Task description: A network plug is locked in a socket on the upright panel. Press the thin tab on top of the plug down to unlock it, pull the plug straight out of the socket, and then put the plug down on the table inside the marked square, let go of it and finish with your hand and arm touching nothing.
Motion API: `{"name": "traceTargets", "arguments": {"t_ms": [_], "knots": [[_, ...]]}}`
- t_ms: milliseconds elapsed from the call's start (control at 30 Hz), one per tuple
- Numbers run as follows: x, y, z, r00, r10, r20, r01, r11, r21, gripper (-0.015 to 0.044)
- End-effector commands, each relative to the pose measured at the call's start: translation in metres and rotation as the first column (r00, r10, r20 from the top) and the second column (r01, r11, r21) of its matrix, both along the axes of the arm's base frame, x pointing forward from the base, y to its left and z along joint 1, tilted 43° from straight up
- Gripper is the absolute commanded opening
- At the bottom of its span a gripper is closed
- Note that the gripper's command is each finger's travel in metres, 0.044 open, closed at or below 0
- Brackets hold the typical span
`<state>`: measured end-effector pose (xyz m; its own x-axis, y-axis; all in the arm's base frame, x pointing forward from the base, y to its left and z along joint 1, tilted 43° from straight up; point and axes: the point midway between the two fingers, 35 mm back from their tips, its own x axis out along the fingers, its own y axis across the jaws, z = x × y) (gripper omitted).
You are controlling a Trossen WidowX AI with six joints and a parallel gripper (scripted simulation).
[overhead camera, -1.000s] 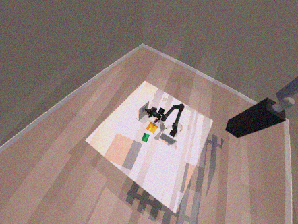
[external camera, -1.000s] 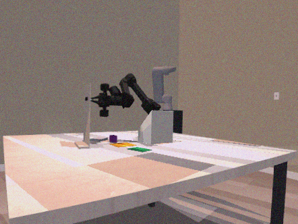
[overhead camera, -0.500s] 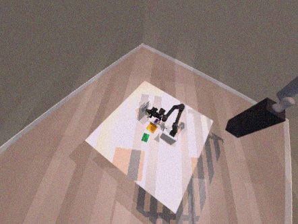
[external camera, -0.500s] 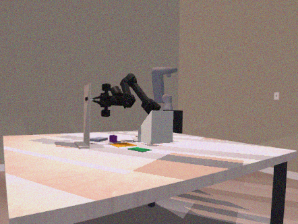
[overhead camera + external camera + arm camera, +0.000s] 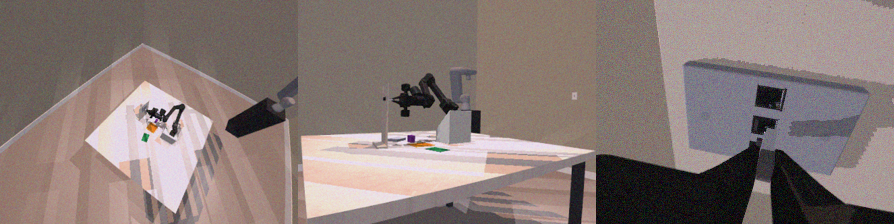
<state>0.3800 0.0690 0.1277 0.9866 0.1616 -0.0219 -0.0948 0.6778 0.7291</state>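
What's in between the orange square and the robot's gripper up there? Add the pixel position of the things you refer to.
In the exterior view, a purple cube [image 5: 156,120] [image 5: 411,138] sits lower than the gripper [image 5: 147,111] [image 5: 393,100] [image 5: 766,155], just behind the orange square [image 5: 152,127] [image 5: 422,144].

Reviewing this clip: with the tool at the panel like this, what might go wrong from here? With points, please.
The tool [image 5: 393,100] [image 5: 766,155] is shut on the plug [image 5: 766,162] at the lower socket [image 5: 758,124]. If the tab isn't fully pressed, pulling could jam the latch or drag the upright panel [image 5: 385,118].

The grip looks narrow, so the plug might slip or twist on the way out.

Later, an orange patch and a green patch lie near each other; choosing the wrong one would misplace it.
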Motion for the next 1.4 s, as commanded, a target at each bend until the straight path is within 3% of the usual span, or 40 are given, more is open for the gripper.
{"name": "traceTargets", "arguments": {"t_ms": [0, 1367], "knots": [[-0.003, 0.000, 0.000, 1.000, -0.002, 0.000, 0.002, 1.000, 0.004, 0.0000], [-0.027, 0.001, -0.005, 1.000, -0.002, -0.002, 0.002, 1.000, 0.005, 0.0000]]}}
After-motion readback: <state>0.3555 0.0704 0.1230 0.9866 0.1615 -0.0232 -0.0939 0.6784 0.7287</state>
